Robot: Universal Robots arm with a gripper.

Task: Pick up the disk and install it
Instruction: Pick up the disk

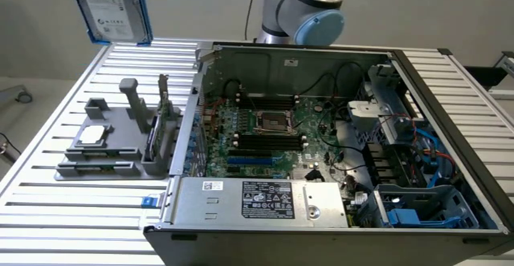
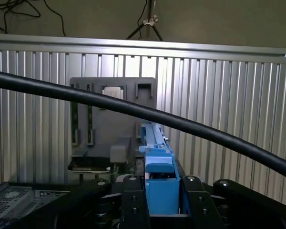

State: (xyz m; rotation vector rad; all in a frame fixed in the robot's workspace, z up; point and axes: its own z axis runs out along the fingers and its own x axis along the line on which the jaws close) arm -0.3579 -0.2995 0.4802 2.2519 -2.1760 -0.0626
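Note:
The disk [image 1: 112,7], a silver-grey drive with a white label and a blue carrier frame, hangs upright high above the slatted table's far corner at the exterior view's left. In the wrist view, the disk's blue edge [image 2: 159,181] runs away from the camera. My gripper [image 2: 160,193] is shut on it, with black fingers [image 2: 133,200] pressing either side. Far below the disk lies the grey holder [image 2: 112,119].
An open computer case [image 1: 449,97] fills the table's middle and the exterior view's right, with a blue drive bay [image 1: 425,209] at its near corner. The grey holder [image 1: 120,139] carries a small chip [image 1: 92,135] and an upright card [image 1: 161,127]. A black cable [image 2: 133,112] crosses the wrist view.

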